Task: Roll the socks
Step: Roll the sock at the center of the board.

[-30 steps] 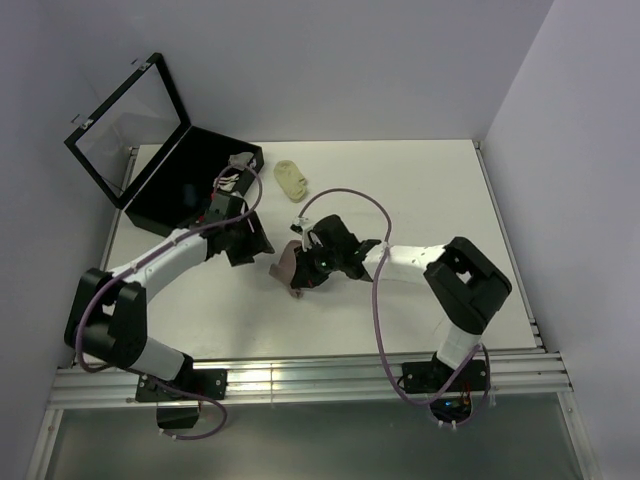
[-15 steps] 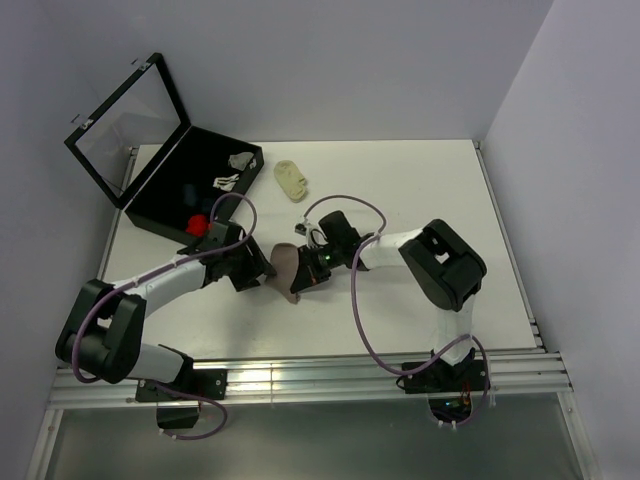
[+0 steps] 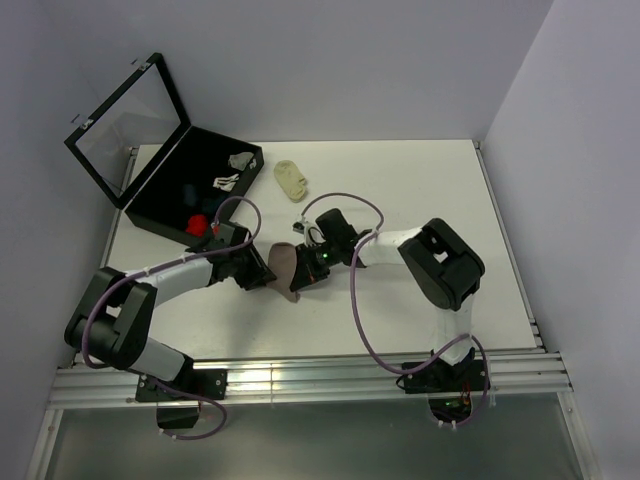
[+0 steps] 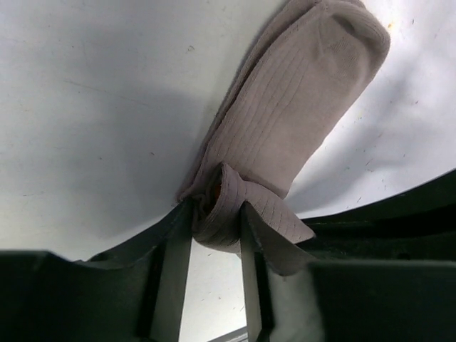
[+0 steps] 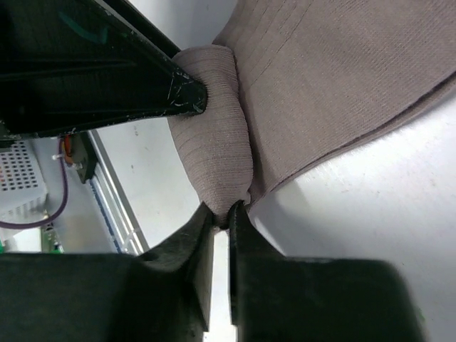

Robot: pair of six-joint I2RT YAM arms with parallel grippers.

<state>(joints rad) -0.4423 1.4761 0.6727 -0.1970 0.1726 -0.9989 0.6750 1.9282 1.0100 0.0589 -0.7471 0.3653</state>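
Since a second ago my left gripper (image 4: 217, 214) has dipped lower over the middle of the white table (image 3: 430, 200), away from the black open-lidded box (image 3: 160, 200). Between both arms lies the dusty-pink ribbed sock (image 3: 287, 268), flat on the table and partly folded. I see the left gripper clamped on a bunched fold at one end. The right gripper (image 5: 222, 214) pinches a thin edge of the same sock from the opposite side. A small pale-yellow sock (image 3: 291, 179) sits well apart, near the box.

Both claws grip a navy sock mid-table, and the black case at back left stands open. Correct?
No: the sock is dusty-pink, not navy, as the left wrist view shows. The left claw and right claw do grip it, and the black case stands open.
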